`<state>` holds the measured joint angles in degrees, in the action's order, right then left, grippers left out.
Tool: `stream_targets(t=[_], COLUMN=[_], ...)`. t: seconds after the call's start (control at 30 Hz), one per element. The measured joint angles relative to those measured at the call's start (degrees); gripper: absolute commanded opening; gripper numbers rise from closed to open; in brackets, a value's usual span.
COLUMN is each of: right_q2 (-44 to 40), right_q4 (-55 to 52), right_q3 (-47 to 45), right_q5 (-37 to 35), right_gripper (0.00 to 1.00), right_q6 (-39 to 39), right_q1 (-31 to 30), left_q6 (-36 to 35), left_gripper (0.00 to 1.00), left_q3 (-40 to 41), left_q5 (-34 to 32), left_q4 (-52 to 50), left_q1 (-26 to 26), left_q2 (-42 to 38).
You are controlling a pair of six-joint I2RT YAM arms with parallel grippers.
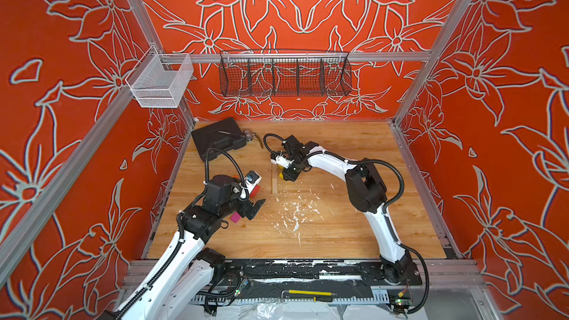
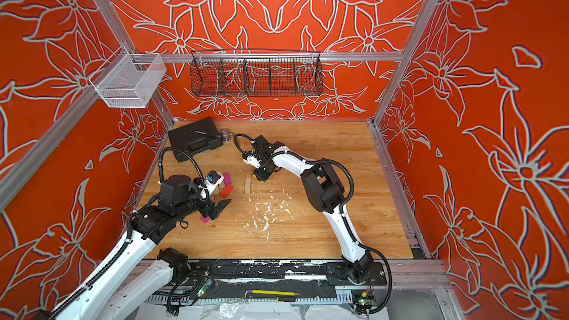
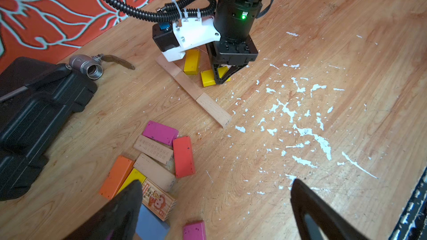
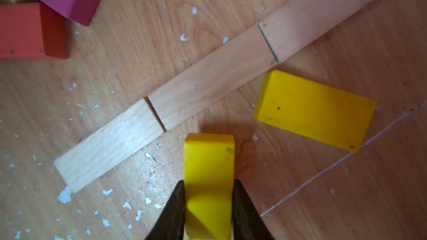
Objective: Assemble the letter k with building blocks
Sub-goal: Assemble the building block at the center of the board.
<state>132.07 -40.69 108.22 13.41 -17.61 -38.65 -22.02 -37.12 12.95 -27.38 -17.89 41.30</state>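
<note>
Three pale wood building blocks [image 4: 208,81] lie end to end in a straight row [image 3: 194,91] mid-table. My right gripper [image 4: 208,204] is shut on a yellow block [image 4: 209,165] right beside that row; whether the block rests on the table I cannot tell. A second yellow block [image 4: 314,109] lies flat next to the row. My left gripper [image 3: 215,204] hangs open and empty over the edge of a loose pile: magenta [image 3: 159,132], red [image 3: 183,156], orange [image 3: 116,176], blue [image 3: 150,225] and pale blocks. In both top views the arms hide most blocks.
A large black case [image 3: 34,111] lies at the far left corner with a metal valve [image 3: 86,64] beside it. White paint flecks [image 3: 300,116] cover the middle of the table. A white mesh basket [image 1: 160,83] and a black wire basket [image 1: 284,75] hang on the walls.
</note>
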Motion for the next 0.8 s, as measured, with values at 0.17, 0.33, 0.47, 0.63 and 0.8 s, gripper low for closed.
stream_targets(t=[0.17, 0.33, 0.47, 0.63, 0.8], right_q2=[1.1, 1.1, 1.1, 0.4, -4.1], right_q4=[-0.2, -0.3, -0.2, 1.6, 5.0], right_q3=[0.7, 0.8, 0.8, -0.6, -7.6], right_q5=[0.2, 0.2, 0.4, 0.9, 0.8], right_gripper=[0.34, 0.41, 0.47, 0.50, 0.51], right_q6=[0.0, 0.1, 0.3, 2.1, 3.6], right_q1=[0.0, 0.1, 0.1, 0.1, 0.1], left_q6=[0.0, 0.0, 0.0, 0.2, 0.2], left_gripper=[0.97, 0.97, 0.97, 0.97, 0.97], left_q3=[0.0, 0.0, 0.0, 0.0, 0.0], left_q5=[0.4, 0.8, 1.2, 1.8, 3.0], left_q4=[0.0, 0.0, 0.0, 0.0, 0.0], left_q1=[0.3, 0.4, 0.7, 0.7, 0.7], left_q2=[0.0, 0.0, 0.1, 0.6, 0.9])
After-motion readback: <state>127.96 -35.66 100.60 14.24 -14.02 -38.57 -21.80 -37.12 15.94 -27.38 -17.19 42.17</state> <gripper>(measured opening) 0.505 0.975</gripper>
